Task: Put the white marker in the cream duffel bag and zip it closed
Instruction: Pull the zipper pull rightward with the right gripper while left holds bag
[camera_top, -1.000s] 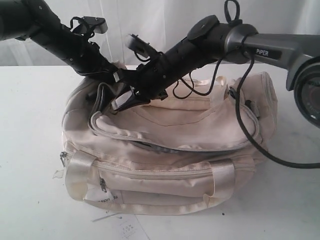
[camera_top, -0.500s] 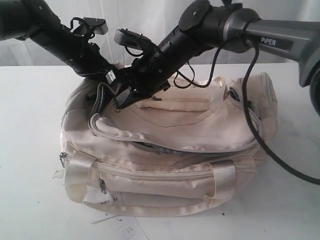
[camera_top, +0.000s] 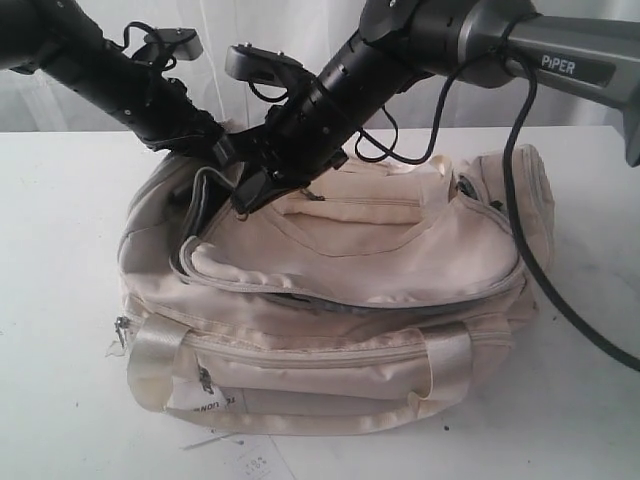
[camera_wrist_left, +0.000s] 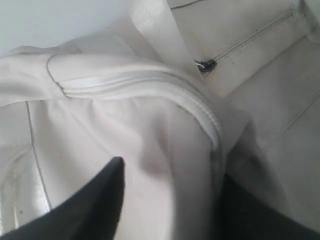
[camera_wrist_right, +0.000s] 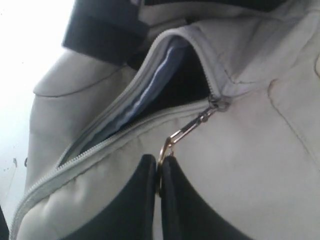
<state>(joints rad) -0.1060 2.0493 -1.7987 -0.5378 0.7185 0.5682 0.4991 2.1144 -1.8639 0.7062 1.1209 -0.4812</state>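
The cream duffel bag (camera_top: 350, 260) sits on the table (camera_top: 60, 400), top zipper partly undone; the right gripper (camera_wrist_right: 160, 172) pinches the zipper pull (camera_wrist_right: 187, 127) at that gap; the left gripper (camera_wrist_left: 172, 175), released, straddles a fold of the bag; the white marker is hidden.

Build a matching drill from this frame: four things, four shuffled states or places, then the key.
1. slim metal zipper pull
2. grey main zipper of the cream fabric duffel bag
3. white paper tag
4. black left gripper

A. on the white table
B. partly unzipped, dark inside
C. jaws apart, fabric between
D. pinched in the shut black right gripper

Pairs: 1-D, 2-B, 3-A, 4-C
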